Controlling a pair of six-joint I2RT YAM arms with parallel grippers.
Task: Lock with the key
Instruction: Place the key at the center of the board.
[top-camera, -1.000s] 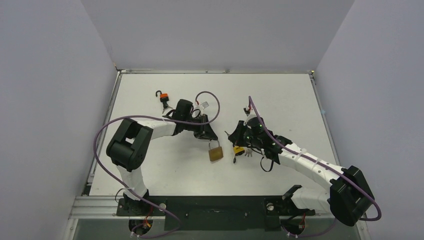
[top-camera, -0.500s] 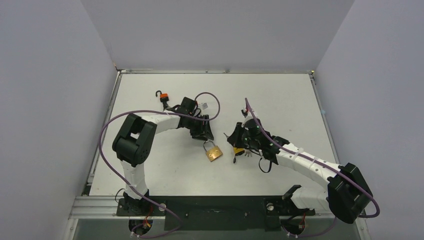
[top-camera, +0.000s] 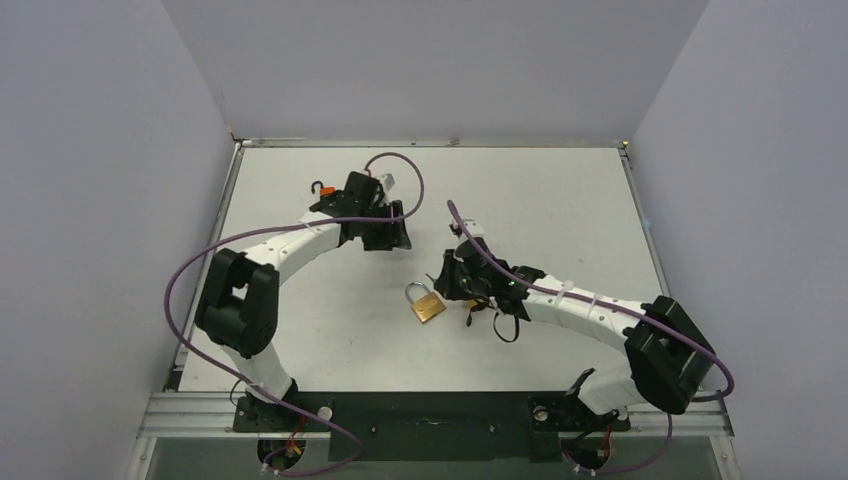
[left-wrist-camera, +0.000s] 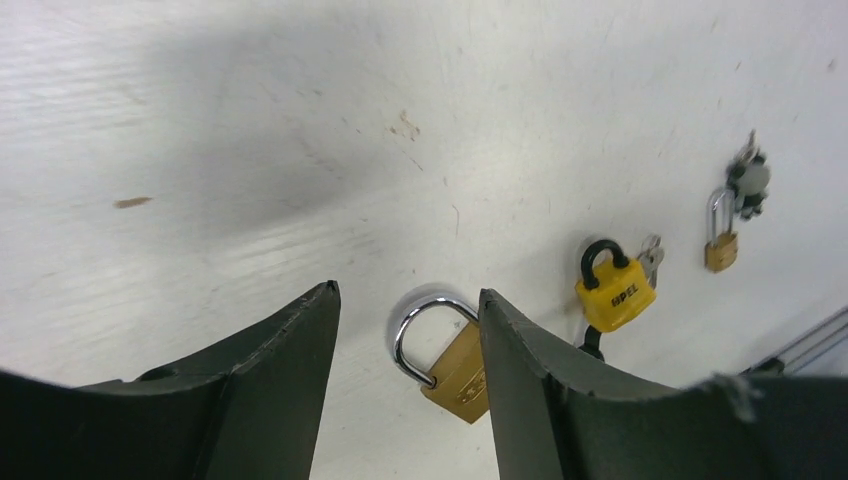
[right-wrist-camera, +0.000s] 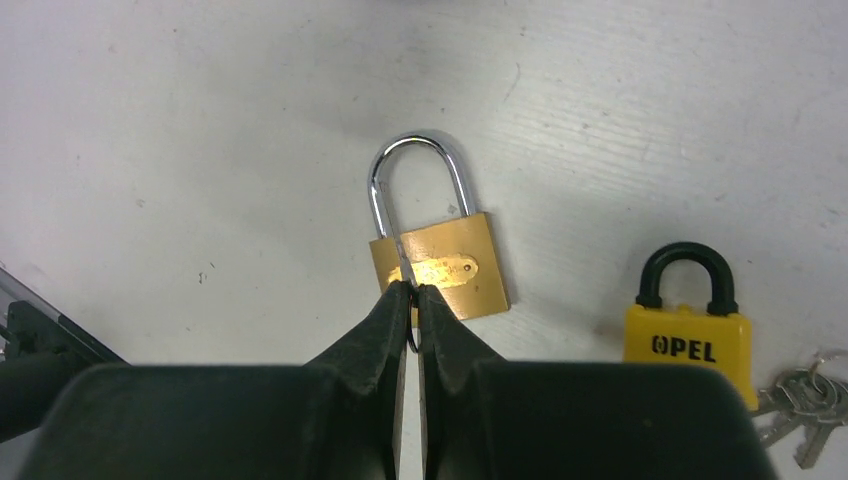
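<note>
Right gripper (right-wrist-camera: 410, 292): I read the jaws as all but pressed together, pinching a thin metal piece (right-wrist-camera: 411, 322) seen edge-on. I cannot tell whether it is the key.
Brass padlock (right-wrist-camera: 440, 265): it lies flat on the table (right-wrist-camera: 200, 150), well below my right fingertips.
Padlock axis: the long axis runs almost straight away from the right fingertips, with the body at the near end and the shackle (right-wrist-camera: 415, 165) pointing away.
Yellow padlock (right-wrist-camera: 686, 340): it lies flat just to the right of the right fingers. Its black shackle also points away, and a bunch of keys (right-wrist-camera: 800, 400) lies at its right side.
Left gripper (left-wrist-camera: 408, 292): the jaws are spread wide and hold nothing. The brass padlock shows through the gap between them, well apart.
Farthest: a small brass padlock (left-wrist-camera: 720, 250) lies beyond the yellow one in the left wrist view.
</note>
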